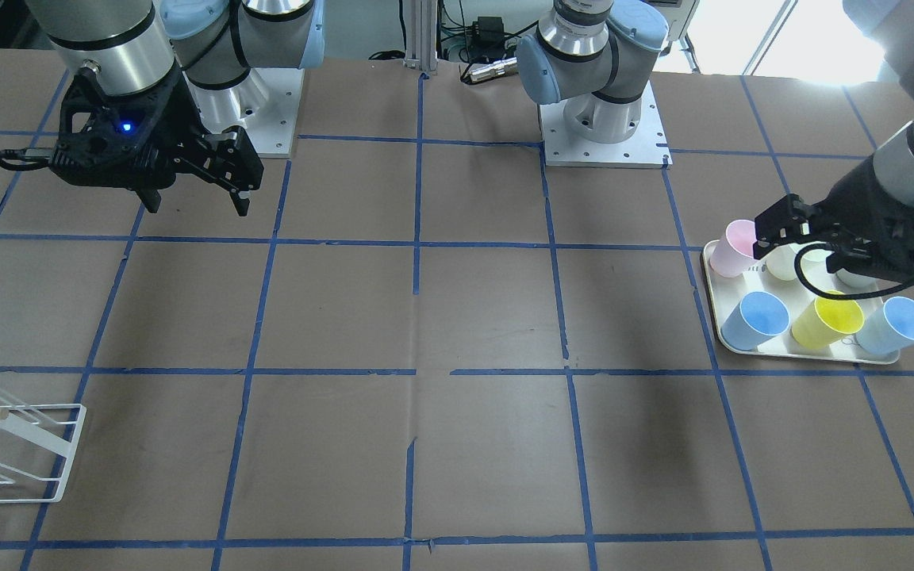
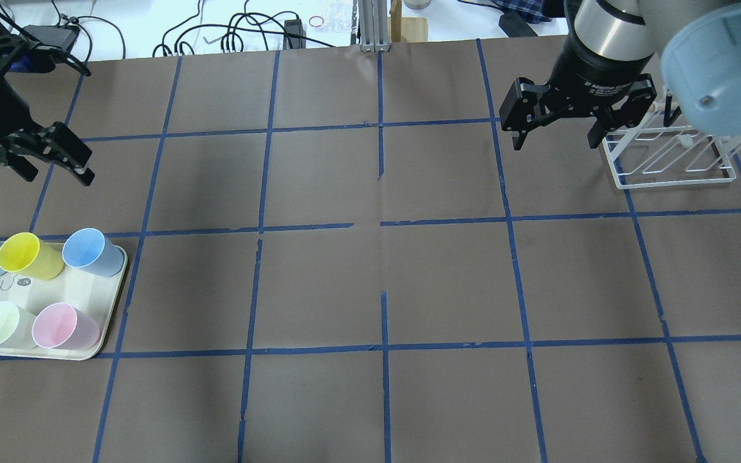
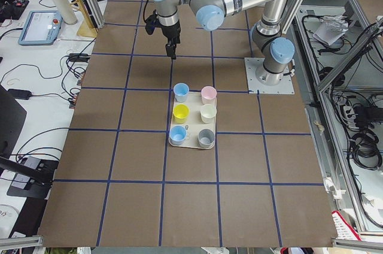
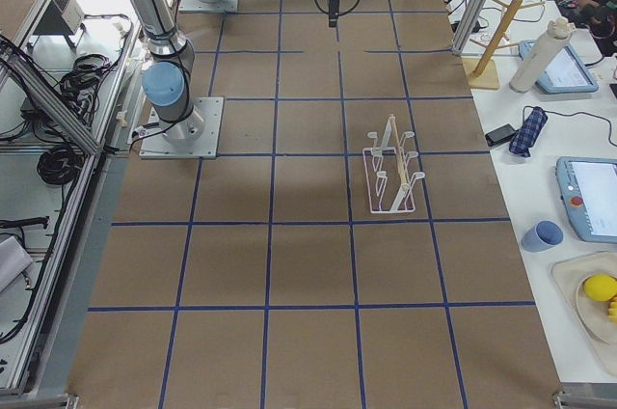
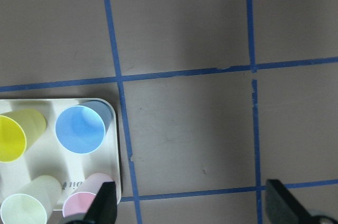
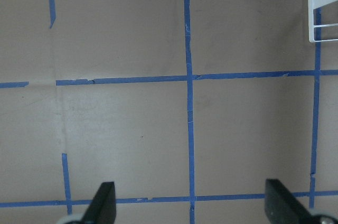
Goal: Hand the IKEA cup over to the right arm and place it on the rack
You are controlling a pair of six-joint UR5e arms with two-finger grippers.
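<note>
Nothing is done yet. The left claw hangs spread and empty, near the yellow cup, which stands untouched on its tray. The right claw, likewise released and empty, hovers high over bare table, well away from the rack. Pickup, hand-over and racking all remain.
</note>
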